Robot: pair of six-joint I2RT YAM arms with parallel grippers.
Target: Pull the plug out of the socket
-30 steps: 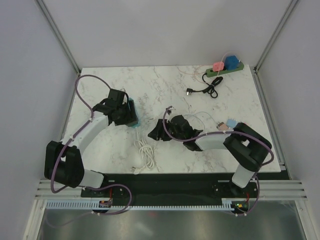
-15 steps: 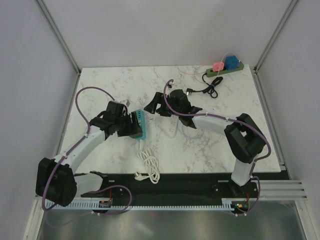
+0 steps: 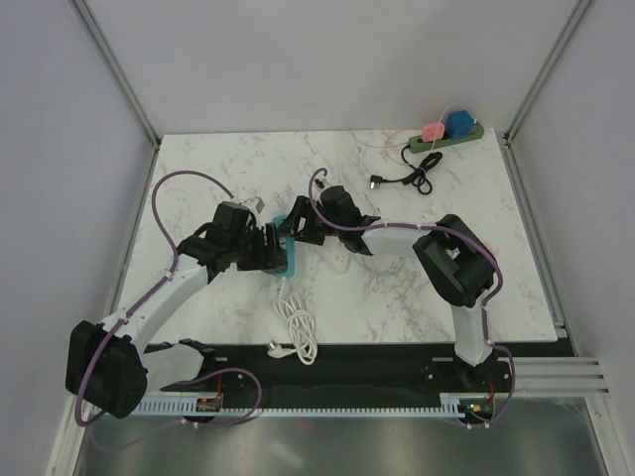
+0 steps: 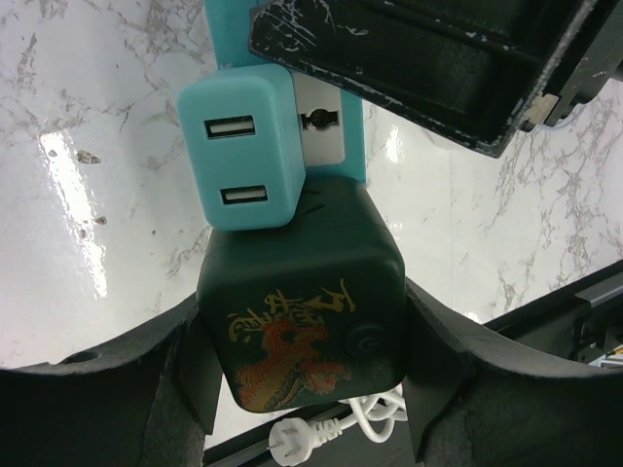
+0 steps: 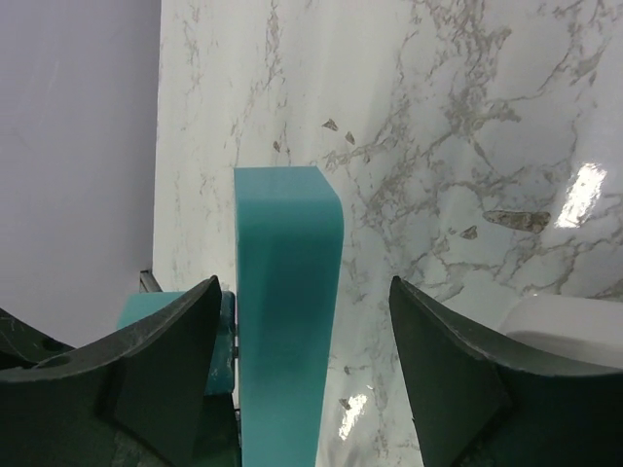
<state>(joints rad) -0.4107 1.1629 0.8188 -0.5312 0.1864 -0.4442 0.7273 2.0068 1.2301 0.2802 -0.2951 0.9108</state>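
**Left hand on the plug, right hand open around the strip**

I am watching both arms reaching in from either side toward the teal power strip [image 3: 289, 253], which my left hand is holding up above the table [image 3: 198, 178]. My left hand [image 4: 304, 326] is gripping the dark plug [image 4: 302, 292], a squarish block with a gold and red dragon print on its back. In the left wrist view its two fingers [image 4: 127, 399] are pressing against opposite sides of the block, so the hand is clamped at a fairly wide spread. The plug is sitting in the strip's white socket face. It is right against a teal USB charger [image 4: 243, 161] that is plugged in beside it.

My right hand [image 5: 304, 292] is standing open around the far end of the strip. In the right wrist view one finger is sitting on each side of the teal body with a gap on both sides, so the hand is holding nothing. From the left wrist camera I am seeing that hand as a black shape over the top of the strip.

A white cable [image 3: 296, 322] is lying coiled just on the near side of the strip, its plug pointing toward the table's near edge. A white adapter [image 3: 342, 260] is lying just right of the strip, under the right arm. In the far right corner a green power strip [image 3: 446, 141] is carrying a pink plug [image 3: 433, 130] and a blue plug [image 3: 459, 121]. A black cable [image 3: 412, 178] is lying bunched in front of it.
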